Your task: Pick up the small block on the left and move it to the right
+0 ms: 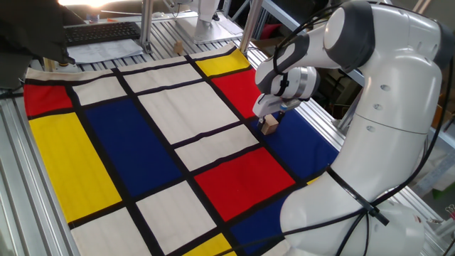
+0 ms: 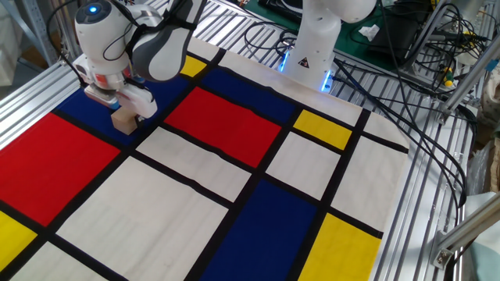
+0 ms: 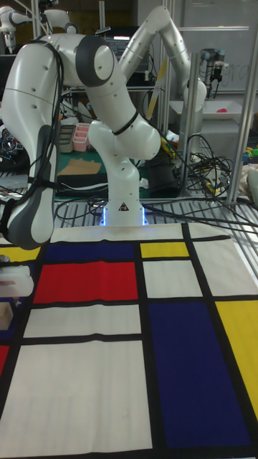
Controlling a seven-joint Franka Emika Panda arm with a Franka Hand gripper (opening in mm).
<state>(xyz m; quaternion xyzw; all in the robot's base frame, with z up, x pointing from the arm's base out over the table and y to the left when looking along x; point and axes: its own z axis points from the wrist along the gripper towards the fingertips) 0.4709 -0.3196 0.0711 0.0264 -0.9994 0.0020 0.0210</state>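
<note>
Small block [image 1: 269,126], light tan and plain-faced, is sitting directly beneath our gripper [image 1: 269,119], and we are seeing it at the same spot from the opposite camera [image 2: 123,119], under the gripper [image 2: 121,109] there too. Its underside is resting on the cloth [image 1: 156,135], on a dark blue patch next to a black stripe, with a red patch lying just beyond the gripper on one side and a white patch beside the stripe on the other.

We are looking at fingers [image 2: 134,100] that are reaching down to the top of the block, one at each flank, but the white hand is covering the contact, so we cannot tell whether the jaws are clamped on the wood or standing free of it.

In the tall view the block [image 3: 6,314] is showing only partly at the frame's left edge, with the gripper's pale underside [image 3: 14,281] hanging just above it.

Nothing like a bin or tray is appearing near the gripper; the block is lying on the flat cloth alone.
</note>
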